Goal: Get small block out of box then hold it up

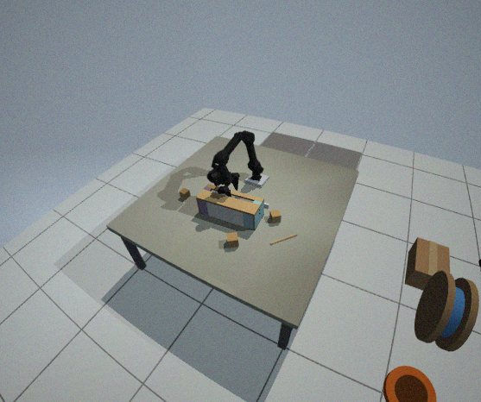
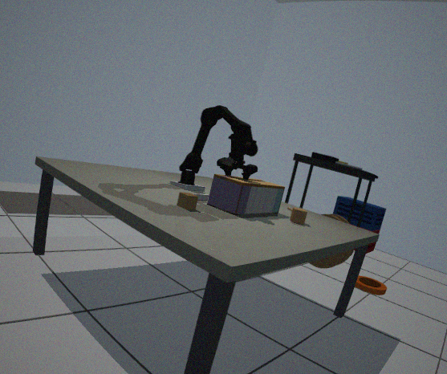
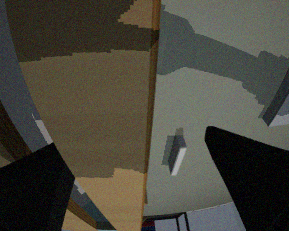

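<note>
The clear-fronted box (image 1: 227, 215) (image 2: 225, 197) stands upright on the table, with a wooden top split by a long slot. One end is purple, the other light blue. Its wooden top strip (image 3: 100, 99) crosses the wrist view. My gripper (image 1: 231, 189) (image 2: 237, 176) (image 3: 145, 136) is open and empty, low at the box top towards the purple end. In the wrist view one finger is over the slot side and the other is over the table side beyond the box edge. Fingertip depth is unclear. The small block on the shelf is not visible; the shelf is hidden.
Wooden cubes stand left of the box (image 1: 184, 193) (image 2: 187, 201), at its right (image 1: 275, 216) and in front (image 1: 231, 240) (image 2: 298, 216). A thin stick (image 1: 282, 239) lies front right. A small white piece (image 1: 266, 205) (image 3: 178, 156) lies behind the box. The arm's base is behind.
</note>
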`<state>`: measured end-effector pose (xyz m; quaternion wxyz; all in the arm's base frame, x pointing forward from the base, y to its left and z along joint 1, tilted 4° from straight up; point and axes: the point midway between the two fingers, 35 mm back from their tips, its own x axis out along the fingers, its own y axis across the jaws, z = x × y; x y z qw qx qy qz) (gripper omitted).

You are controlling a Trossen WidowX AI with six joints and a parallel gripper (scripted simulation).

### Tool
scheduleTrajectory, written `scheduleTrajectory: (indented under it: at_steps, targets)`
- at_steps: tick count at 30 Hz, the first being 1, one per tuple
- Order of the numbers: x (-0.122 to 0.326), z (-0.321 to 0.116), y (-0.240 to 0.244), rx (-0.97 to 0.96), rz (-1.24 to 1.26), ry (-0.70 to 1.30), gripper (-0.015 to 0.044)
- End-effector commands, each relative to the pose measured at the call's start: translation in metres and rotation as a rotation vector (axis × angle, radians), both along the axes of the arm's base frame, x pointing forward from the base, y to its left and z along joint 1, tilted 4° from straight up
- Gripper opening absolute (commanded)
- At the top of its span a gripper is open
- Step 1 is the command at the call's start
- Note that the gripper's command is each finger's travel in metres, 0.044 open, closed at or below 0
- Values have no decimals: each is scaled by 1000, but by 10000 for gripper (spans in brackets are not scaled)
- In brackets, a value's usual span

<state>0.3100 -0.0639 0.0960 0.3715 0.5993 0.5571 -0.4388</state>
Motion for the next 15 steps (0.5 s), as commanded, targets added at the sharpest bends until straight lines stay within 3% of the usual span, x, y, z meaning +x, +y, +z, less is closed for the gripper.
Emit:
scheduleTrajectory:
  at_steps: [1, 15]
  targets:
    - [-2, -8, -1, -4, 2, 3, 400]
    - [0, -9, 17, 2, -2, 1, 400]
